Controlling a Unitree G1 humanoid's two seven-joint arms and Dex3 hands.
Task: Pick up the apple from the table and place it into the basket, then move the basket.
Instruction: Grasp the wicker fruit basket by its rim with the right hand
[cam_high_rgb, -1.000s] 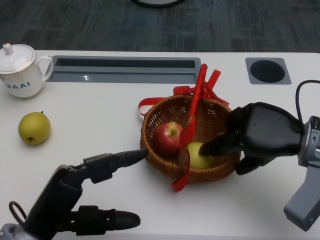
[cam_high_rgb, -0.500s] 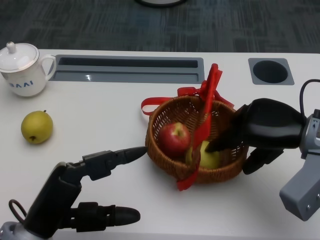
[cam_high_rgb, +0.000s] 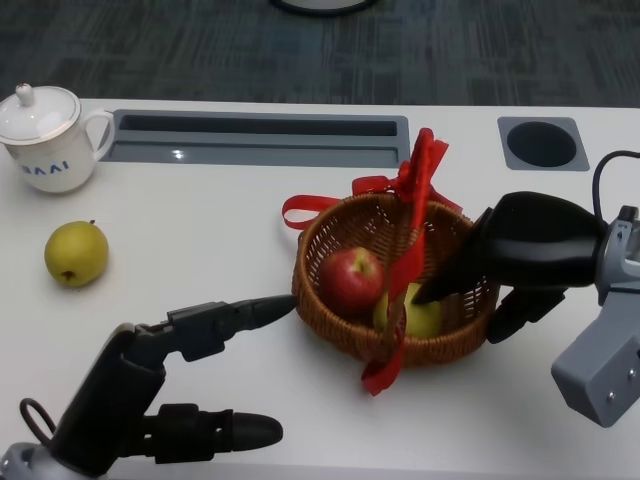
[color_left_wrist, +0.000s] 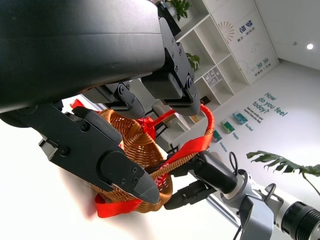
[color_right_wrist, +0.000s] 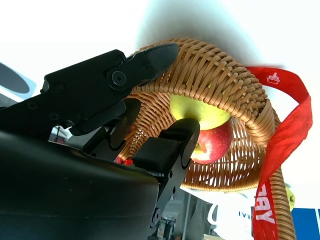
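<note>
A red apple (cam_high_rgb: 351, 280) and a yellow-green apple (cam_high_rgb: 420, 315) lie inside the wicker basket (cam_high_rgb: 330, 335), whose handle is wrapped in red ribbon (cam_high_rgb: 415, 215). My right hand (cam_high_rgb: 530, 250) grips the basket's right rim, with fingers inside and thumb outside. The right wrist view shows the woven rim (color_right_wrist: 220, 80) passing between its fingers, with both apples (color_right_wrist: 215, 142) behind. My left hand (cam_high_rgb: 170, 380) lies open at the front left, one fingertip almost at the basket's left wall. The left wrist view shows the basket (color_left_wrist: 132, 142) just beyond the fingers (color_left_wrist: 100, 160).
A yellow pear (cam_high_rgb: 76, 253) sits on the table at the left. A white lidded cup (cam_high_rgb: 48, 140) stands at the back left. A long grey slot (cam_high_rgb: 260, 140) and a round hole (cam_high_rgb: 542, 143) run along the table's far side.
The whole picture has shifted slightly. My right hand and the basket have moved a little to the right, and the handle has swung right. The left hand has barely moved.
</note>
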